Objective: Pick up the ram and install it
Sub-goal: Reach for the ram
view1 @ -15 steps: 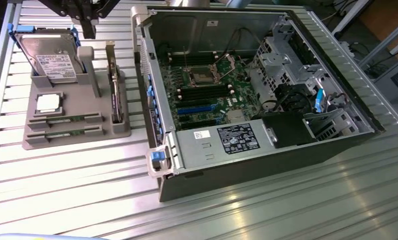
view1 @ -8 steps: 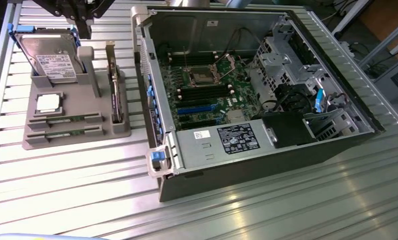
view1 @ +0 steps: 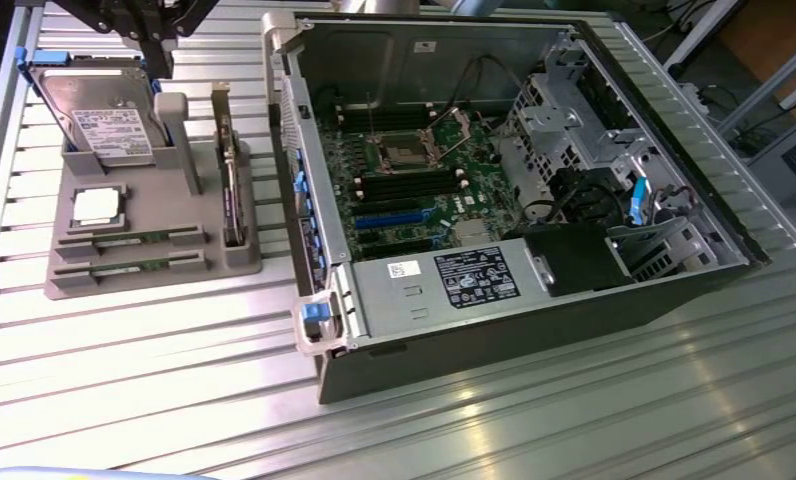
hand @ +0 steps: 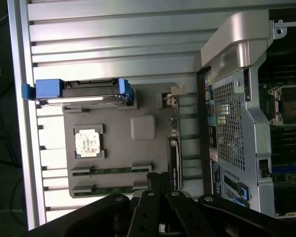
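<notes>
Step in hand: approach, pickup not begun. Your hand [view1: 158, 62] hangs pressed together and holds nothing, above the hard drive [view1: 102, 120] at the gray holder's [view1: 151, 284] 12 o'clock end in the exterior view. The ram [view1: 131, 241] lies slotted at the holder's 6 o'clock end, well apart from the hand, with a second stick [view1: 131, 268] just beside it. Its long axis runs 9 to 3, apparently on edge. Judgement: the hand must spread and square across that axis.

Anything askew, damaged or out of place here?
Nothing stands out: both ram sticks lie straight in their slots on the grey holder, the processor sits flat in its recess, and the hard drive stands in its slot.
</notes>
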